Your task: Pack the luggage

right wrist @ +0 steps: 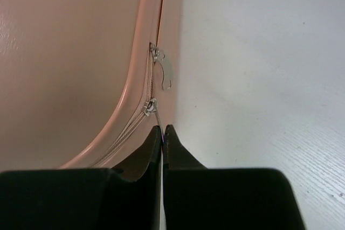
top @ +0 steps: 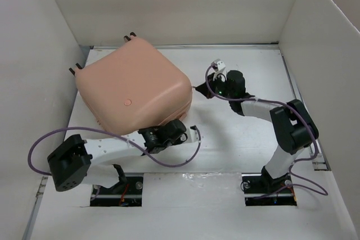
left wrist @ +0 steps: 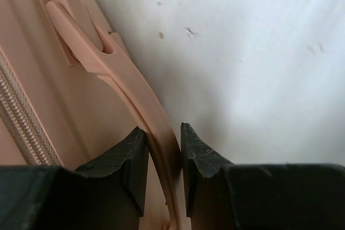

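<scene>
- The handle [left wrist: 135,87] runs down between the clamping fingers of the left gripper [left wrist: 163,154] and past the picture's lower edge — its near end is cut off.
- The end of the zipper pull [right wrist: 156,112] is hidden between the pressed-together tips of the right gripper [right wrist: 163,133].
- Ahead and left of those tips, the luggage [right wrist: 70,63] runs out of frame.

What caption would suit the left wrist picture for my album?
Left claw pinches the handle of the pink luggage, beside its zipper.
</scene>
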`<state>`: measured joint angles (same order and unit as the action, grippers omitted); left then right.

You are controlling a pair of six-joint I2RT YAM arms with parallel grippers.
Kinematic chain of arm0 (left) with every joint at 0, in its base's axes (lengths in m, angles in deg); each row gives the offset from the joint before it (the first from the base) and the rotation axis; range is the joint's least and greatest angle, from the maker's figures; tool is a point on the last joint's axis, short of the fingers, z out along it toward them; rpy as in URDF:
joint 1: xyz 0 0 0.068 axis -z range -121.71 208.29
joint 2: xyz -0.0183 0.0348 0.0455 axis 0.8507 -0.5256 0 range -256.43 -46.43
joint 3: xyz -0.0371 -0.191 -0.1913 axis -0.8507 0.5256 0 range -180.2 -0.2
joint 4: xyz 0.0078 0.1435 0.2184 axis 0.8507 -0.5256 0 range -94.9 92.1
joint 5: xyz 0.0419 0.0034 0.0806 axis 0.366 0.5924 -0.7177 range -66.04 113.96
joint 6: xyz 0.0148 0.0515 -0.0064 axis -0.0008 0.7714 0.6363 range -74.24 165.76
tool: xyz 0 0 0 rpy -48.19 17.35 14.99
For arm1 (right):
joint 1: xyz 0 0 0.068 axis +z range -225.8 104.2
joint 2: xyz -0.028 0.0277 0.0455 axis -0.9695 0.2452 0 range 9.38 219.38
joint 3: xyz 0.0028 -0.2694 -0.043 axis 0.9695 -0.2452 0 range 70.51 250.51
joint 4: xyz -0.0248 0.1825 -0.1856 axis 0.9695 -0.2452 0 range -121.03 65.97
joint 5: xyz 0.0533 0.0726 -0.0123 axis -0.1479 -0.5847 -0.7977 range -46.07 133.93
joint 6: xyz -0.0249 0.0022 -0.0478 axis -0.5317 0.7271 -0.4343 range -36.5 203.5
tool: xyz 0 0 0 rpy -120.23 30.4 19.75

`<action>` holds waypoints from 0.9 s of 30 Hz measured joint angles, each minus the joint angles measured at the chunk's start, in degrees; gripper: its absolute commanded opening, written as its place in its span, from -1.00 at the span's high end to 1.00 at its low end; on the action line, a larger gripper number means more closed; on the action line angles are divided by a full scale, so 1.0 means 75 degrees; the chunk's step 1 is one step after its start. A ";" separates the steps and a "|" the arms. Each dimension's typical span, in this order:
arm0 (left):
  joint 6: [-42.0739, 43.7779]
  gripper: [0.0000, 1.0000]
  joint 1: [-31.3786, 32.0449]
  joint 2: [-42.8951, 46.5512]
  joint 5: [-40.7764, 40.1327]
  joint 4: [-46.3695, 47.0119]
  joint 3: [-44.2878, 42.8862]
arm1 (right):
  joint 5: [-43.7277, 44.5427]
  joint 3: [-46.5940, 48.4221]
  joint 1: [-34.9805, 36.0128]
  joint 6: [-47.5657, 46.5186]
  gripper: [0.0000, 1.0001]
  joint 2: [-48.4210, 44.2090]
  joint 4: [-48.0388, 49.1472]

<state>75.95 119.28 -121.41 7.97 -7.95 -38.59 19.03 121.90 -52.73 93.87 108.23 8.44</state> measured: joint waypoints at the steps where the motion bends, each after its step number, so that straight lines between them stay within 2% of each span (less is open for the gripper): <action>1: 0.0152 1.00 0.0029 0.0198 0.0119 -0.0105 0.0119 | -0.0015 0.0029 0.0006 0.0067 1.00 0.0006 -0.0052; 6: 0.0775 1.00 0.0102 0.0624 0.0326 -0.0207 0.0402 | -0.0073 0.0667 0.0052 0.0224 1.00 0.0411 -0.0335; 15: 0.1151 1.00 0.0122 0.0784 0.0321 -0.0216 0.0525 | -0.0318 0.1480 0.0192 0.0044 1.00 0.1017 -0.0664; 25: 0.1364 1.00 0.0093 0.0796 -0.0294 -0.0493 0.0560 | -0.0799 0.2815 0.0396 0.0067 1.00 0.2052 -0.0927; 27: 0.1314 0.74 0.0093 0.0813 -0.0408 -0.0522 0.0560 | -0.0758 0.2838 0.0458 0.0082 1.00 0.2072 -0.0915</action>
<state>85.81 119.98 -115.31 4.92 -11.86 -34.40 13.34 143.19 -49.30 94.48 123.77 1.57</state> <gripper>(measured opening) 0.253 0.010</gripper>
